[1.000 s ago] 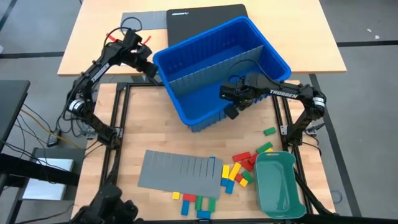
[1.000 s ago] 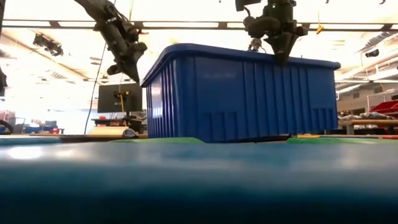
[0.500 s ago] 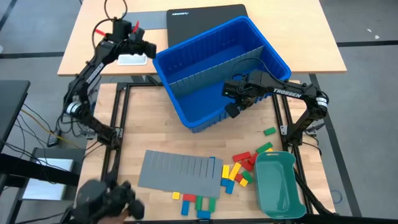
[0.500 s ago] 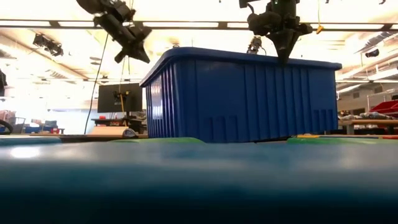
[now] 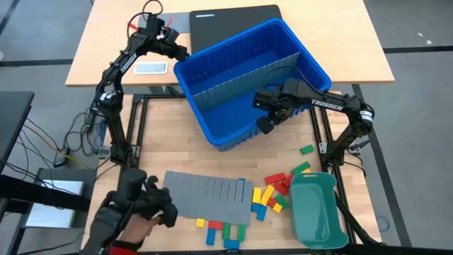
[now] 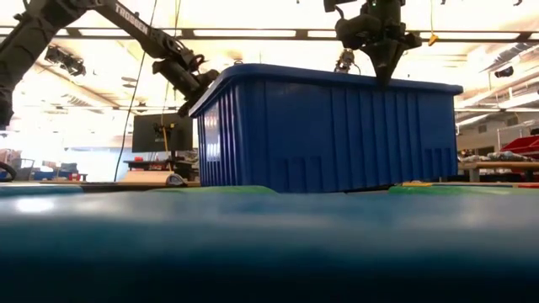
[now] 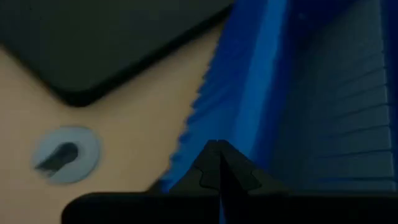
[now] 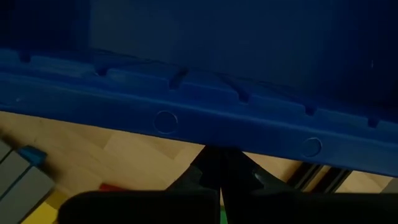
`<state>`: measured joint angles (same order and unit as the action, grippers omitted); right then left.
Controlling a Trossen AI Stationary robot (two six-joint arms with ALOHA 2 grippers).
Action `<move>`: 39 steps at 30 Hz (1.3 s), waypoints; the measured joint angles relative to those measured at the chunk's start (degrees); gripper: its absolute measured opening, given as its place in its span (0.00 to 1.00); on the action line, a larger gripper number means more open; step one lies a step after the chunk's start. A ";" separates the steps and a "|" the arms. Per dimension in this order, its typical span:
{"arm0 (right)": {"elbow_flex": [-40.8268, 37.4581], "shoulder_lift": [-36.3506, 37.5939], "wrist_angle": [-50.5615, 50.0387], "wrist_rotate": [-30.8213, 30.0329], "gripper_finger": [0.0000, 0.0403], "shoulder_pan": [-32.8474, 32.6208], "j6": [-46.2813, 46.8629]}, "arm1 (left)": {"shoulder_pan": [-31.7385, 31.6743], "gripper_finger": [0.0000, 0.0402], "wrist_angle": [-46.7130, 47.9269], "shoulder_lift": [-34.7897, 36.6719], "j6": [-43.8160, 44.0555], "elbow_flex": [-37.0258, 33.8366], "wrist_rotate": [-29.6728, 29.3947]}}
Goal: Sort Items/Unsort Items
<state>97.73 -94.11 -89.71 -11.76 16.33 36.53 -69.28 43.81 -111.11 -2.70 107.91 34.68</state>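
Note:
The items, small red, yellow, green and blue blocks (image 5: 271, 196), lie on the wooden table near its front edge, between a grey slotted sheet (image 5: 205, 195) and a teal tray (image 5: 318, 209). More blocks (image 5: 225, 230) lie in front of the sheet, and one green block (image 5: 306, 149) lies apart. A big blue bin (image 5: 248, 78) stands behind them. My left gripper (image 5: 182, 54) is shut at the bin's far left corner. My right gripper (image 5: 265, 122) is shut and points down at the bin's near right rim. My left gripper's shut tips (image 7: 217, 152) stand right at the bin's corner rim (image 7: 252, 93), slanting down from the far left. I cannot tell whether they touch it. My right gripper's shut tips (image 8: 219, 157) stand at the bin's outer rim (image 8: 186, 121), coming from above. Touch cannot be told there either.
A person's bare hand (image 5: 138, 209), with a black device, reaches in at the table's near left, beside the grey sheet. Behind the bin, a second table carries a black laptop (image 5: 233, 20) and a small white device (image 5: 149, 68). Black frame rails (image 5: 134, 134) run along the worktable's sides.
My left gripper has swung toward the far edge and then right, up to the bin's far left corner, tipping further down. A person's bare hand has come into view at the near left edge, with the black device that was already there. The bin and my right gripper have kept still.

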 joint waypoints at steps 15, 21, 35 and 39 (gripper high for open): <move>-0.04 0.02 -1.47 -6.18 0.00 4.08 -2.29 | -0.46 0.00 13.11 0.89 -2.88 -0.80 5.42; -0.07 0.00 -1.49 -10.66 0.00 5.98 -0.75 | -0.39 0.00 15.39 3.28 -2.89 -1.32 4.53; 3.04 1.17 0.70 -13.87 0.00 6.96 7.75 | 4.93 0.00 14.65 9.94 -1.16 -1.39 5.59; 4.50 2.25 0.12 -14.41 0.00 7.16 13.19 | 4.04 0.00 2.17 10.77 8.97 -1.29 -2.68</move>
<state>102.24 -91.85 -89.59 -26.17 23.49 49.72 -65.23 45.98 -100.33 6.27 106.62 32.00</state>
